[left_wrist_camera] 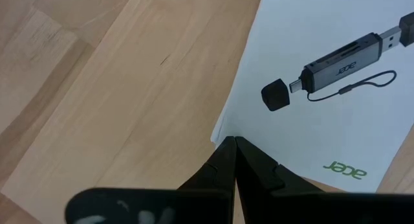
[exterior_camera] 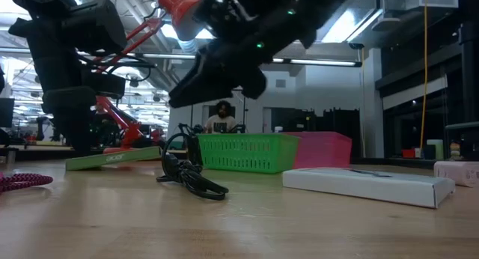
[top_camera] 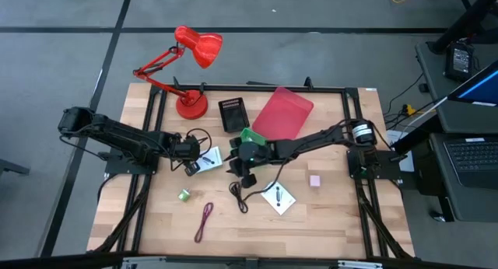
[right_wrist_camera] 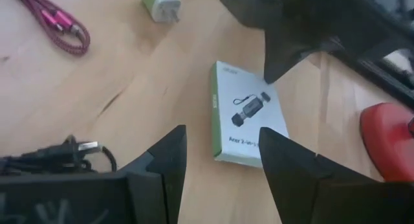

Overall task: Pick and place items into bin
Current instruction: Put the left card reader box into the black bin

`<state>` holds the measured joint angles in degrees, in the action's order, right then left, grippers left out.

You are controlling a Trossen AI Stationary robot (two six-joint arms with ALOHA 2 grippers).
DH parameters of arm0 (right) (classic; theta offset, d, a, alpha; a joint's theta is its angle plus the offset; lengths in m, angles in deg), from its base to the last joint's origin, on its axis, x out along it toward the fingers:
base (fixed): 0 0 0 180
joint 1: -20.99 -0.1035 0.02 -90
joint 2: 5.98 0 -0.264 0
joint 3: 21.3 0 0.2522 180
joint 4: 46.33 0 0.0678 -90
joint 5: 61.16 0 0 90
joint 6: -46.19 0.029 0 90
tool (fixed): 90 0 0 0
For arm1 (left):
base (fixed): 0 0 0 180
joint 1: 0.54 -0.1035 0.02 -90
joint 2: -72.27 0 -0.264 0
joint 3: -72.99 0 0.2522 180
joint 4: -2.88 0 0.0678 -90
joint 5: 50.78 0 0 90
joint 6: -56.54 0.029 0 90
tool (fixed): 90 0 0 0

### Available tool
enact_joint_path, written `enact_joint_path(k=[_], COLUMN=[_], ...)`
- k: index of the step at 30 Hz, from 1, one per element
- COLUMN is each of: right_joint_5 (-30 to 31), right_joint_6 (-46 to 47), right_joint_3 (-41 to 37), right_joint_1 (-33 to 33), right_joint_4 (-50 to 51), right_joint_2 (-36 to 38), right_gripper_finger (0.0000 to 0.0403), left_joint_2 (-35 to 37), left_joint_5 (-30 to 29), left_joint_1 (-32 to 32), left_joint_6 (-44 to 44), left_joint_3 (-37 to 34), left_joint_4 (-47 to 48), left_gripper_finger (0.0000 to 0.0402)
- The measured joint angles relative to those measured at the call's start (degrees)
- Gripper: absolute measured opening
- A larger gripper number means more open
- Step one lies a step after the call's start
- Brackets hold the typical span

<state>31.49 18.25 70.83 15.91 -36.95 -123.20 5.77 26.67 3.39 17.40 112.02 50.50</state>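
My left gripper [top_camera: 191,166] is shut, its tips [left_wrist_camera: 233,141] at a corner of a white card-reader box [left_wrist_camera: 323,75] that lies near the table's middle [top_camera: 210,158]. My right gripper [top_camera: 247,172] hangs open [right_wrist_camera: 221,136] above the table, between that box [right_wrist_camera: 249,114] and the coiled black cable [top_camera: 237,193] [exterior_camera: 191,177]. It touches nothing. A second white box [top_camera: 278,197], a pink cube [top_camera: 315,179], a small green piece [top_camera: 184,194] and a maroon cable [top_camera: 204,221] lie loose on the table. My left gripper has its shut fingertips [left_wrist_camera: 223,149] at the box's corner [left_wrist_camera: 223,128], coming from above and slanting down. The right wrist view shows the tips [right_wrist_camera: 270,72] meeting that corner [right_wrist_camera: 268,87]. The box lies on the table. Whether the tips press on it I cannot tell.
A red desk lamp [top_camera: 191,75] stands at the far left. A black basket [top_camera: 233,113], a green basket [exterior_camera: 247,150] partly under my right arm and a pink bin [top_camera: 282,112] sit at the far side. A person [exterior_camera: 221,118] sits in the room beyond.
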Motion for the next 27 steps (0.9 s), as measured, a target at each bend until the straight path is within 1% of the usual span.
enact_joint_path(k=[5, 8, 14, 24, 27], right_joint_5=[3.7, 6.6, 10.6, 11.2, 14.0], right_joint_6=[-2.9, -4.3, -7.9, -9.0, -11.6], right_joint_3=[6.2, 8.4, 8.8, 8.8, 8.7], right_joint_1=[0.0, 0.0, -0.3, -0.3, -0.3], right_joint_4=[5.0, 7.6, 7.2, 6.4, 6.5], right_joint_2=[-5.7, -7.7, -9.3, -11.7, -12.3], right_gripper_finger=[0.0173, 0.0173, 0.0173, 0.0173, 0.0173], left_joint_2=[0.0, 0.0, 0.0, 0.0, 0.0], left_joint_5=[0.1, 0.2, 0.2, 0.5, 0.6], left_joint_1=[0.1, 0.1, 0.1, 0.1, 0.1], left_joint_6=[-0.1, 0.0, 0.1, 0.3, 0.3], left_joint_3=[0.0, 0.0, 0.0, 0.0, 0.0], left_joint_4=[-0.7, -0.7, -0.8, -1.1, -1.1], left_gripper_finger=[0.0003, 0.0003, 0.0003, 0.0003, 0.0003])
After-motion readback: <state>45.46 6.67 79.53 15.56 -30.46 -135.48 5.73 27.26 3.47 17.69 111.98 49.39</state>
